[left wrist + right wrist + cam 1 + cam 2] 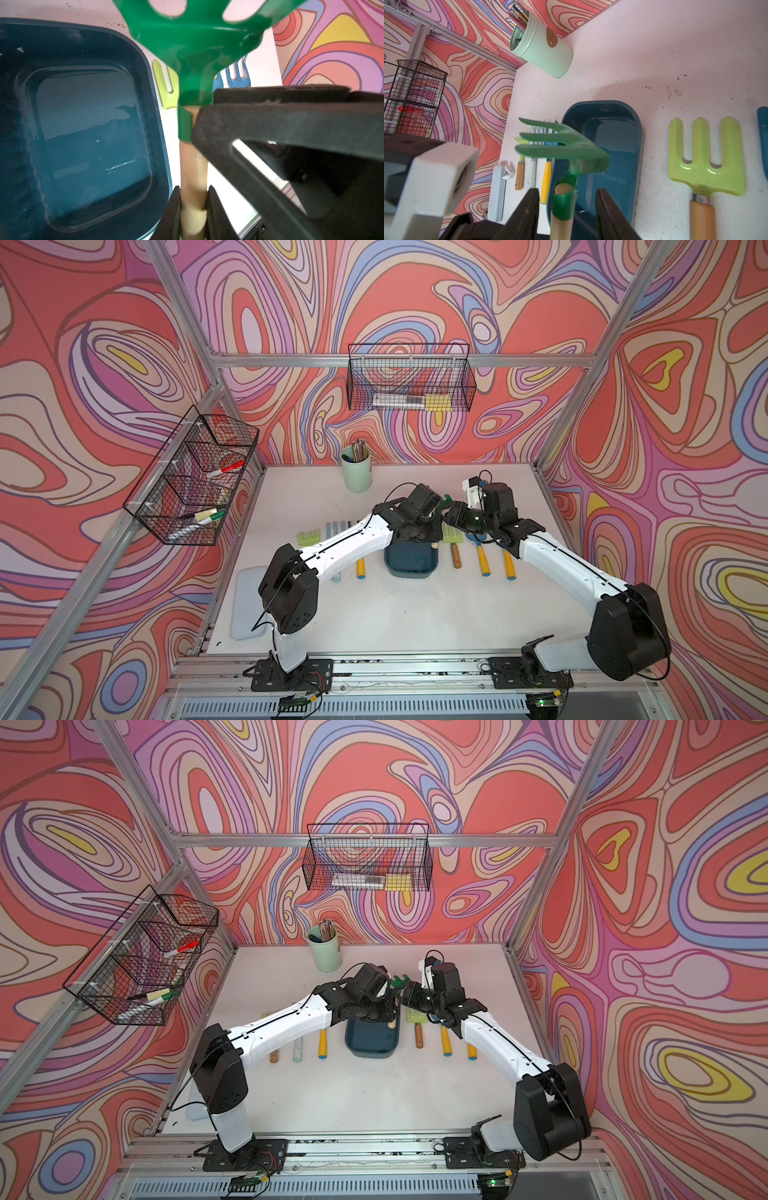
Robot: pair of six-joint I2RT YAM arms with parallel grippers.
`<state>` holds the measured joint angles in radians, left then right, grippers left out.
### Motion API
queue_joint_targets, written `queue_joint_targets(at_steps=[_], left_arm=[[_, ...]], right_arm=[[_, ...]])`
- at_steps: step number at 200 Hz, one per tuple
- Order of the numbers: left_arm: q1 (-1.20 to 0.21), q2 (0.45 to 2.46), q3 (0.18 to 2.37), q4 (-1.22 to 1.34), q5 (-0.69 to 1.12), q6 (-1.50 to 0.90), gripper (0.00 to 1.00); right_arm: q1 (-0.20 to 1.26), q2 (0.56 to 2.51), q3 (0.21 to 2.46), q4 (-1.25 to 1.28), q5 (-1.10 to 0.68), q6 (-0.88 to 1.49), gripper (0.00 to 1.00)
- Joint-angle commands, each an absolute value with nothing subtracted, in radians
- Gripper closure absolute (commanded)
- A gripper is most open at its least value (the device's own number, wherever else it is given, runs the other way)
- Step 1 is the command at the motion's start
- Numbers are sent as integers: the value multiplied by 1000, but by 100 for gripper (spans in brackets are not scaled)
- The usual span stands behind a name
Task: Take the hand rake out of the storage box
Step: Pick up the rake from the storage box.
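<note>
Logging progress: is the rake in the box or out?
Out. The left gripper holds the hand rake aloft, outside the storage box, which looks empty.

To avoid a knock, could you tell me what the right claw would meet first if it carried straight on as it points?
Probably the hand rake: its green neck stands between the right claw's open fingers, with gaps either side. Depth beyond it is unclear.

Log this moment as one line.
left hand: shut on hand rake | right hand: open around its neck | storage box: empty
</note>
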<state>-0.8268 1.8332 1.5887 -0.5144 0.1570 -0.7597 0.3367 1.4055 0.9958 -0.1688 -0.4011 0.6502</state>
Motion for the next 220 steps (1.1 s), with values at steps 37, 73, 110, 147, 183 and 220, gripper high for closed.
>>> queue_joint_targets(at_steps=[37,73,110,147,183,220], left_arm=[[-828,1789,1589,-458,185,-772,89],[-827,1783,1591,-459,179,-770,90],[-827,1786,1587,-463,177,-777,88],[-827,1791,1593,-490,166,-778,69],[-827,1781,1595,-523,161,-763,47],[-825,1747,1575,-572,127,-737,40]], right_arm=[[348,1432,994,-143,-383,673,61],[348,1439,998,-143,-381,686,71],[348,1437,1001,-152,-374,686,80],[348,1424,1013,-174,-354,680,83],[349,1417,1048,-231,-320,642,84],[324,1418,1113,-324,-279,581,85]])
